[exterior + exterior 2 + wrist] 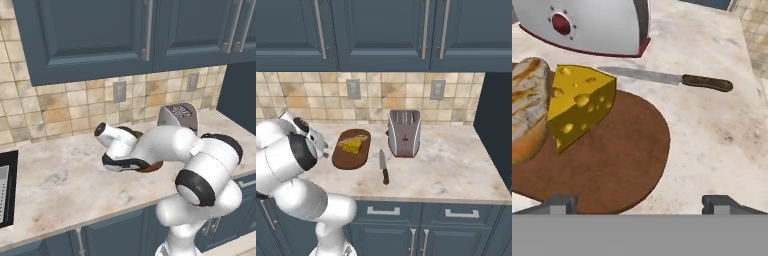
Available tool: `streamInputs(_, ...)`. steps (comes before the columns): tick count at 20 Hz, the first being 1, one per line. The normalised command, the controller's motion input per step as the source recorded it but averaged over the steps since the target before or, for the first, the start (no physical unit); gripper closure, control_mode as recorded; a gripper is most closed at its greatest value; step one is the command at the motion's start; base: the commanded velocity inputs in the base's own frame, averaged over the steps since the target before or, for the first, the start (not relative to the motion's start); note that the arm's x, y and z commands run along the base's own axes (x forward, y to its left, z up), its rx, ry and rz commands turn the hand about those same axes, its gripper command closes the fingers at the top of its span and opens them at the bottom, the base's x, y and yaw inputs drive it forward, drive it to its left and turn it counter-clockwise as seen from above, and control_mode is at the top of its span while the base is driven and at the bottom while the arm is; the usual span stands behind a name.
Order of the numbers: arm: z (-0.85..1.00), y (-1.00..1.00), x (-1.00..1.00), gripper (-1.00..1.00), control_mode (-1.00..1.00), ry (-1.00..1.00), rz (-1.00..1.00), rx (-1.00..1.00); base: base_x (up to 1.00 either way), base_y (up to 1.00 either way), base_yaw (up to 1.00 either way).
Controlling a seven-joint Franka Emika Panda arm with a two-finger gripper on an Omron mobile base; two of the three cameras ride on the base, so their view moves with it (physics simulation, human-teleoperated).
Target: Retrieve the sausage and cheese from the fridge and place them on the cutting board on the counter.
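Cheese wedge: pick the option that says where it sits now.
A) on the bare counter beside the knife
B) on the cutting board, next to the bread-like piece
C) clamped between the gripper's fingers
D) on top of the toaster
B: the cheese lies on the cutting board beside the bread-like piece, and the gripper stands open and empty over the board.

We see the cheese (351, 146) on the cutting board (349, 156) (left of the toaster (404, 133)), a knife (384, 167) lying between them.
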Motion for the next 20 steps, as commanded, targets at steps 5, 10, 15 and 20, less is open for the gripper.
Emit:
streamInputs(5,0.50,0.07,-1.00,-1.00,-1.00,0.03,0.35,0.00,0.00,0.00,0.00)
streamInputs(10,0.69,0.03,-0.92,-1.00,-1.00,0.07,0.46,0.00,0.00,0.00,0.00)
streamInputs(15,0.75,0.01,-0.70,-1.00,-1.00,0.15,0.48,-0.03,0.00,0.00,0.00)
streamInputs(20,0.53,-0.11,-0.81,-1.00,-1.00,0.16,0.46,-0.07,0.00,0.00,0.00)
